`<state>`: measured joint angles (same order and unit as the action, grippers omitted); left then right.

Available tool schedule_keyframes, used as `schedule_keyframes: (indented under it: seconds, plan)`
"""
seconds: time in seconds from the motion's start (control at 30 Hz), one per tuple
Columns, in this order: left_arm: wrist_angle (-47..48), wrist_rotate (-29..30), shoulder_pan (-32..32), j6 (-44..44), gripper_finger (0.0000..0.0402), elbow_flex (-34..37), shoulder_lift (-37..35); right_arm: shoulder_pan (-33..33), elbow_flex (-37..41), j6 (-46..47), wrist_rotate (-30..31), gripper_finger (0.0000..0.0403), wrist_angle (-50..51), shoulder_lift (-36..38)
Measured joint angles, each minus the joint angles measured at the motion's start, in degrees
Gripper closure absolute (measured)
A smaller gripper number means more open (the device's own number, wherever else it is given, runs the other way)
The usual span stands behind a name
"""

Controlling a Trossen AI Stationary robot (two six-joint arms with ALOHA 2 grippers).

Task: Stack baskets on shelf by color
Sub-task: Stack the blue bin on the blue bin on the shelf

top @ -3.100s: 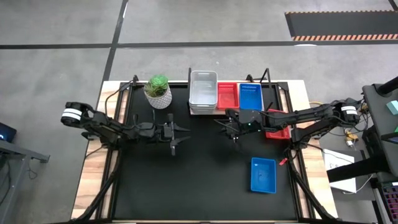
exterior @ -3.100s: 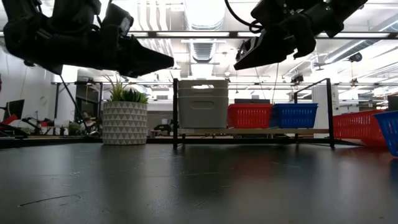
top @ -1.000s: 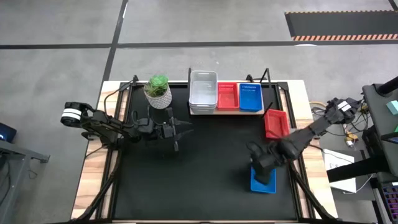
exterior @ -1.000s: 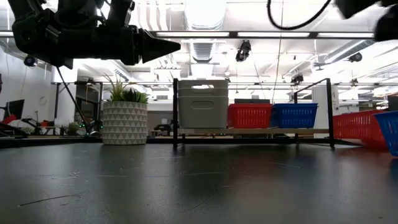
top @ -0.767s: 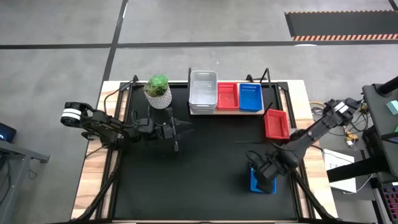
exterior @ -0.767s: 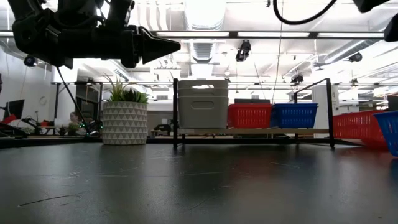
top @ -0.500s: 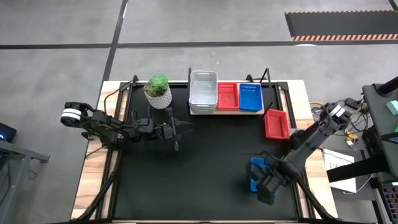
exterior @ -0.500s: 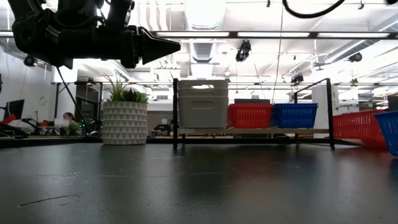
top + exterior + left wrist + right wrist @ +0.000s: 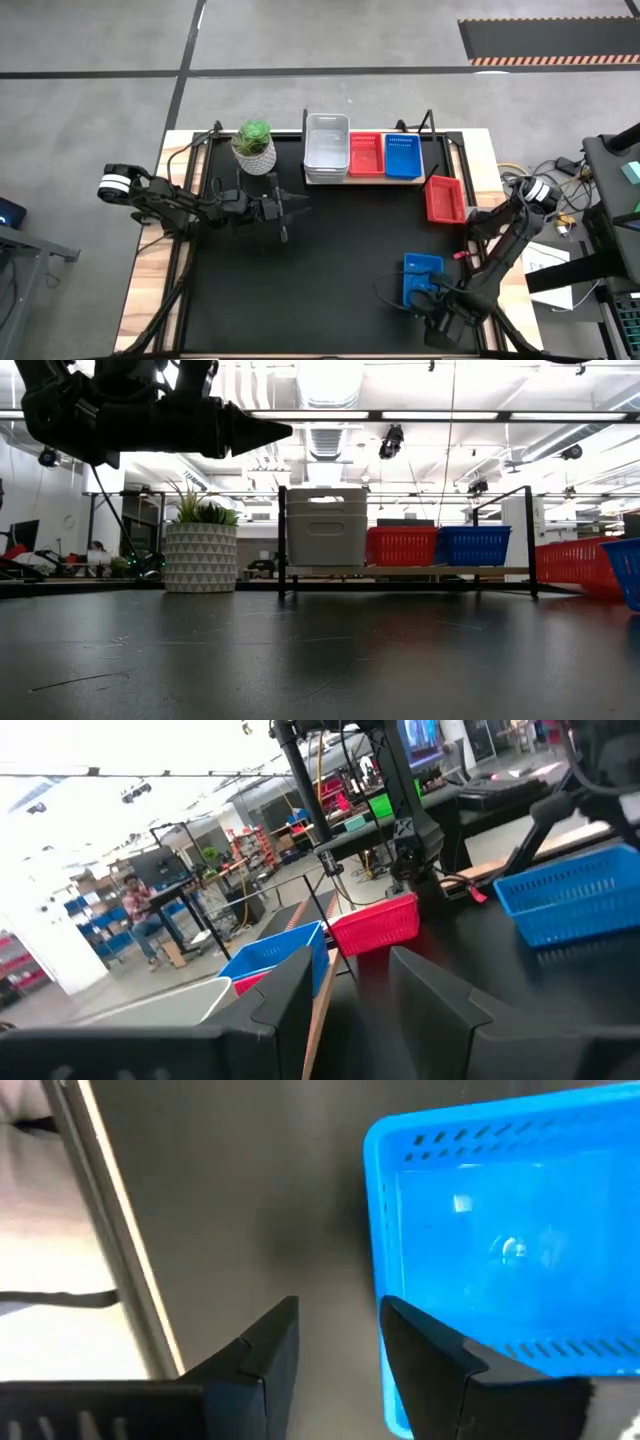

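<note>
Nearby, plant pot (image 9: 254,146) beside shelf (image 9: 405,179).

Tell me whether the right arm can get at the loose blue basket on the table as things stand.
Probably yes. The right gripper hangs open beside the blue basket, one finger over its rim. Nothing lies in between, and the left gripper waits far off near the plant pot.

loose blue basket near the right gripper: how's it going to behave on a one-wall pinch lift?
The blue basket looks like thin perforated plastic, so probably light, and the pinched wall may flex. It is empty in the right wrist view, so little should shift. Held by one wall it will likely hang tilted from the right gripper. On the smooth black table it could slide if nudged.
</note>
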<state>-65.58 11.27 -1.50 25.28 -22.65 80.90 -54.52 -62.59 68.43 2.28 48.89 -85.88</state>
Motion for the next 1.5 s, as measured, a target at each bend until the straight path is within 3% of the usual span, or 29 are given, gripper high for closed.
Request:
schedule_keyframes:
  seconds: [0.37,1.37,1.5]
  plan:
    - [-0.14,-0.02,-0.04,-8.44,0.0283,-1.03,-0.02,-0.51,0.00,-5.39,2.87,0.0272,-0.38,-3.78]
    - [0.02,-0.02,-0.15,-8.63,0.0283,-1.97,-0.02,-0.62,0.02,-2.82,8.63,0.0282,-2.74,-0.93]
    - [0.02,-0.02,-0.15,-8.61,0.0283,-2.02,-0.03,-0.63,-1.97,-3.95,12.97,0.0282,0.94,-0.87]
